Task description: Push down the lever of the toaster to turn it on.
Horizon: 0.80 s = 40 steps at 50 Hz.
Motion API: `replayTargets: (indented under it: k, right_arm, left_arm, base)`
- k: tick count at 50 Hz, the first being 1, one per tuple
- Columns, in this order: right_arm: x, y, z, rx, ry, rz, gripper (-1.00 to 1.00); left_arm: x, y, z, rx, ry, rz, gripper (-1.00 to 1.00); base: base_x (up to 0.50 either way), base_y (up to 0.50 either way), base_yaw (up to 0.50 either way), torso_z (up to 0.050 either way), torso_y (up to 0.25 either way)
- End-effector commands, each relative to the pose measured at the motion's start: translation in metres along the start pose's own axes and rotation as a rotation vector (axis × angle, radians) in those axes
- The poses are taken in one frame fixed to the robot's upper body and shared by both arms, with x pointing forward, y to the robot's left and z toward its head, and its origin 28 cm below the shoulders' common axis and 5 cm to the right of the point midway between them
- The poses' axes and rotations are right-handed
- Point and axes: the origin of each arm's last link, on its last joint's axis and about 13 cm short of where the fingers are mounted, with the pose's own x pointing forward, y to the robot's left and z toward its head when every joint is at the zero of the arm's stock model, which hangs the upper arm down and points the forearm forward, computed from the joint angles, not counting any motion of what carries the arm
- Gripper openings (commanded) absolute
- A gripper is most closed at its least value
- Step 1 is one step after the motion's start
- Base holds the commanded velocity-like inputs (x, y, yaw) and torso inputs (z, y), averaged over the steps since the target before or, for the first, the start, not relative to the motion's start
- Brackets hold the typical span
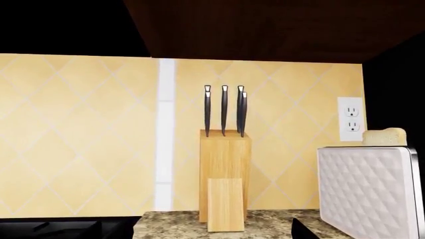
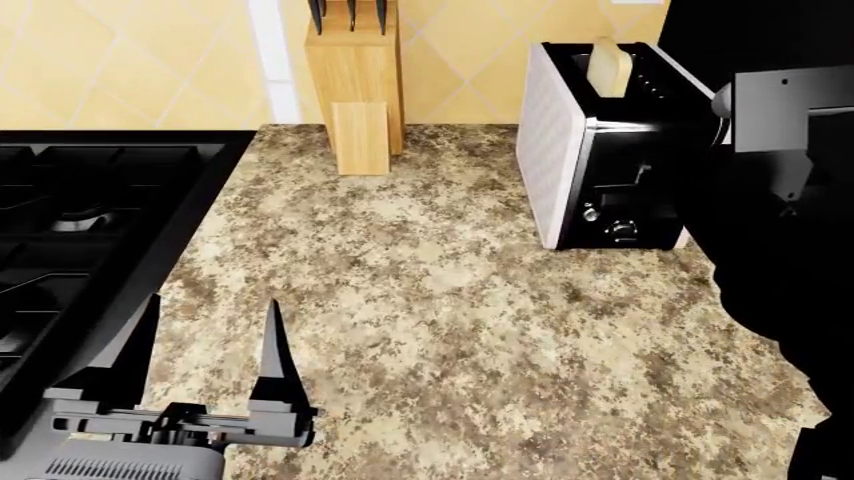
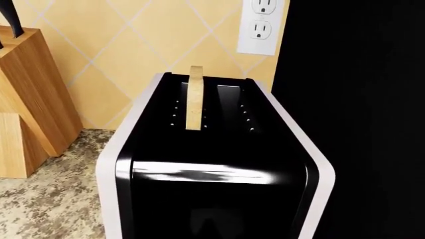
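Speckled granite covers the table, and the toaster stands on it near the tiled wall, its glossy black end panel facing the robot. A slice of bread sticks up from one of its two top slots; in the right wrist view the same slice rises from the slot nearer the knife block. On the end panel the lever shows as a small dark tab, high on its track, with two small silver controls below it.

The left gripper hovers low over the table, well apart from the toaster, its fingers spread wide with nothing between them. The toaster lies far ahead of these fingers and off to their right. The knife block stands ahead of them against the wall, beside a black stove.

The right arm is a dark mass just beside the toaster's right side. Its fingertips show at the bottom centre of the right wrist view, closed together. From the right wrist camera, the toaster's black top and end fill the view closely, a wall outlet behind it.
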Motion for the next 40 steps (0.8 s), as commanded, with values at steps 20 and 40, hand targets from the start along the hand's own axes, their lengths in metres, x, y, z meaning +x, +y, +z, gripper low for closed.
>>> replayTargets:
  k: [20, 40]
  right_arm:
    - [0.009, 0.0, -0.003, -0.004, 0.005, -0.009, -1.0]
    - [0.015, 0.0, -0.017, -0.007, 0.034, -0.009, -1.0]
  left_arm:
    - [0.0, 0.001, 0.0, -0.002, -0.001, 0.002, 1.0]
    - [0.001, 0.001, 0.0, -0.001, -0.001, 0.001, 1.0]
  base:
    - [0.0, 0.0, 0.0, 0.0, 0.0]
    - [0.0, 0.0, 0.0, 0.0, 0.0]
